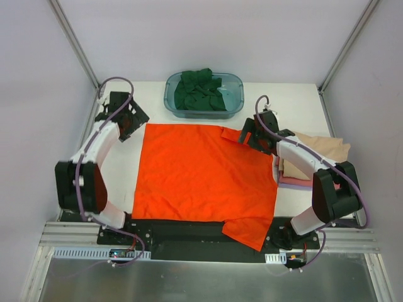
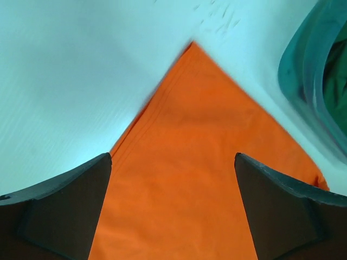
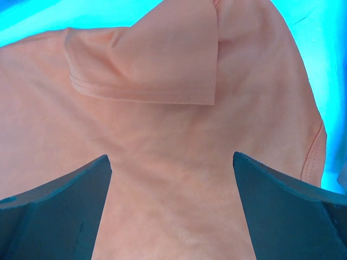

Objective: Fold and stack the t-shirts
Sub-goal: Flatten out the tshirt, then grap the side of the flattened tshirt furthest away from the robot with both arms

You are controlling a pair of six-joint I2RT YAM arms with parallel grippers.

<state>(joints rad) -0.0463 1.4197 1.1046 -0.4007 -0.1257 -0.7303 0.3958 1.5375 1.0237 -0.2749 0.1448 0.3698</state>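
The bright orange-red t-shirt (image 1: 201, 173) lies spread flat in the middle of the table, with one sleeve hanging over the near edge. My left gripper (image 1: 133, 121) is open just above its far left corner; the left wrist view shows orange cloth (image 2: 179, 179) between the spread fingers (image 2: 173, 157). My right gripper (image 1: 253, 133) is open over the far right sleeve. In the right wrist view the cloth (image 3: 162, 135) looks pale peach, with a folded sleeve ahead of the open gripper (image 3: 172, 157). A dark green shirt (image 1: 201, 91) lies crumpled in the tub.
The translucent teal tub (image 1: 170, 100) stands at the back centre, and its rim shows in the left wrist view (image 2: 303, 81). A folded beige shirt (image 1: 321, 151) lies on a pink one (image 1: 296, 181) at the right edge. Frame posts stand at both back corners.
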